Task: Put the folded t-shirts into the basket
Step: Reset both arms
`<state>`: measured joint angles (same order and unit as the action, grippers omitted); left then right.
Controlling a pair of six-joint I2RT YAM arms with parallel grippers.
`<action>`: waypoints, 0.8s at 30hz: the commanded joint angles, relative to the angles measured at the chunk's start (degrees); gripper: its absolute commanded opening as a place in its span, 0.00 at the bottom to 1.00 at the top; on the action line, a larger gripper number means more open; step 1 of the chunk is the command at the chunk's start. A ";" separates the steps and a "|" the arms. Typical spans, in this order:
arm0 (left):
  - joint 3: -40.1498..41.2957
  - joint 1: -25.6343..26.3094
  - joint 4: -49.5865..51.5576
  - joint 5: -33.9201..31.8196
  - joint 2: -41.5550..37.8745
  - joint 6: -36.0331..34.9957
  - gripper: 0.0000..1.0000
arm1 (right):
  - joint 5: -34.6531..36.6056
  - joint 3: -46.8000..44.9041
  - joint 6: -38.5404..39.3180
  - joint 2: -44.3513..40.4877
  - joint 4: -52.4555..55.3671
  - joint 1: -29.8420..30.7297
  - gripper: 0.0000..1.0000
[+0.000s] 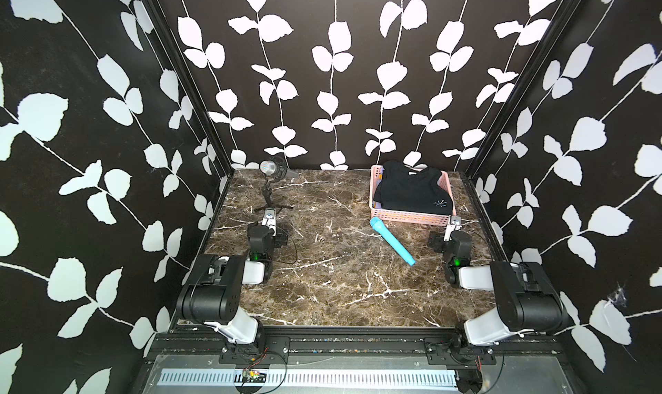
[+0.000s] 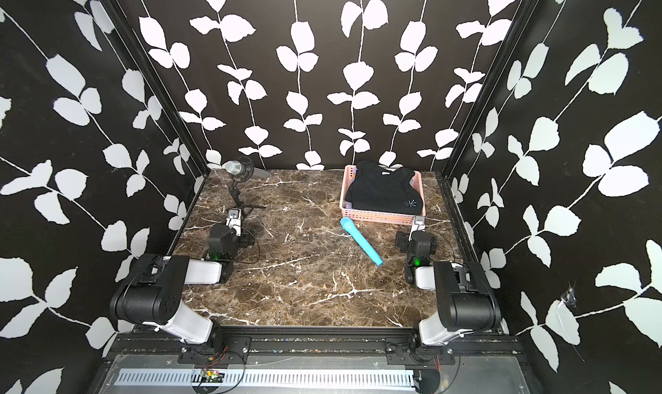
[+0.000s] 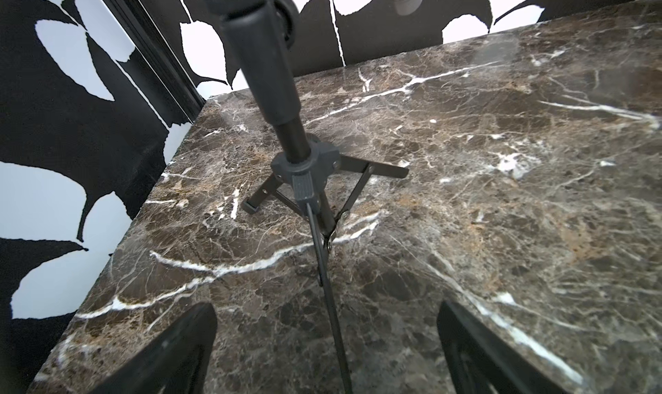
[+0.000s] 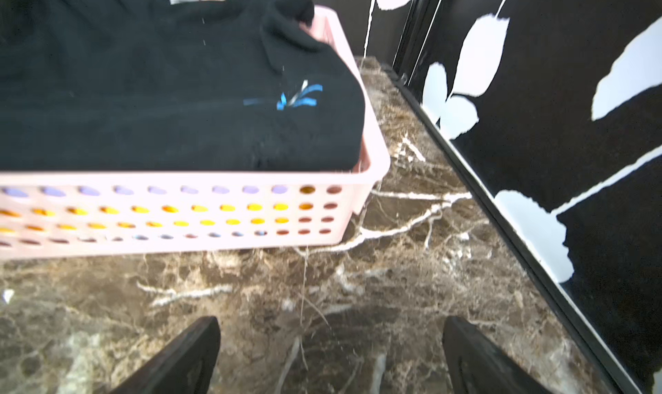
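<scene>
Loading looks finished: the black folded t-shirt point(image 1: 408, 191) with a blue starburst tops the stack in the pale pink perforated plastic basket point(image 1: 408, 218) at the far right corner, cloth lapping its rim. The left gripper point(image 3: 326, 317) and right gripper point(image 4: 331, 335) gape empty. The right sits just beside the basket's near corner, so retreat should favour the open brown marble table point(image 1: 322, 284).

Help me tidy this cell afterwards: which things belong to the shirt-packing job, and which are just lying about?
Job: pale pink perforated plastic basket; folded black cloth t-shirt with blue starburst; yellow cloth and lilac cloth beneath it.
Lying about: light blue plastic toy microphone; grey microphone on black tripod stand.
</scene>
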<state>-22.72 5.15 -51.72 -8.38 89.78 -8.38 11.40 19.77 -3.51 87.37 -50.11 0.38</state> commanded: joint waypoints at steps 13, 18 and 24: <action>0.37 -0.31 -1.54 -0.30 -0.35 1.18 0.98 | -0.77 1.48 0.72 -0.10 -1.52 0.53 0.98; 0.39 -0.31 -1.54 -0.32 -0.30 1.16 0.99 | -0.76 1.45 0.78 -0.10 -1.48 0.55 0.99; 0.29 -0.31 -1.53 -0.32 -0.30 1.16 0.98 | -0.76 1.42 0.84 -0.10 -1.50 0.52 0.99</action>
<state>-22.72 5.15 -52.05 -8.54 89.80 -7.92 10.66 20.40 -3.03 87.37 -50.19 0.73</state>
